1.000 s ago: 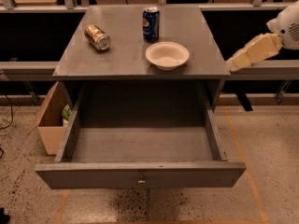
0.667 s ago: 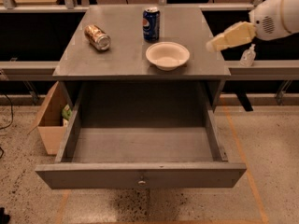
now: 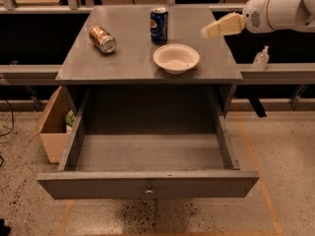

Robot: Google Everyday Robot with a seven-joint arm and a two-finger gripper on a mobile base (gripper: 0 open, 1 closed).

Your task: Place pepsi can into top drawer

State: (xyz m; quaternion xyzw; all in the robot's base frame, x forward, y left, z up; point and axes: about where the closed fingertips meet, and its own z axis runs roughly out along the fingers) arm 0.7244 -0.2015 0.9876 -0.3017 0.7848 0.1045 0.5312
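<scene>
The pepsi can (image 3: 159, 25), dark blue with a silver top, stands upright at the back middle of the grey cabinet top (image 3: 123, 58). The top drawer (image 3: 147, 183) is pulled wide open below, its inside bare, with a small knob on its front panel. My gripper (image 3: 216, 28) comes in from the upper right on a white arm (image 3: 280, 9). It hovers above the cabinet's right side, to the right of the can and apart from it, holding nothing.
A white bowl (image 3: 176, 58) sits just in front of the can. A gold-brown can (image 3: 102, 39) lies on its side at the left. A cardboard box (image 3: 54, 127) stands on the floor to the left. A small clear bottle (image 3: 260, 58) stands on the ledge at right.
My gripper and arm have moved left and toward the back, from beside the cabinet's right edge to above its right side, closer to the pepsi can. Nothing else has moved.
</scene>
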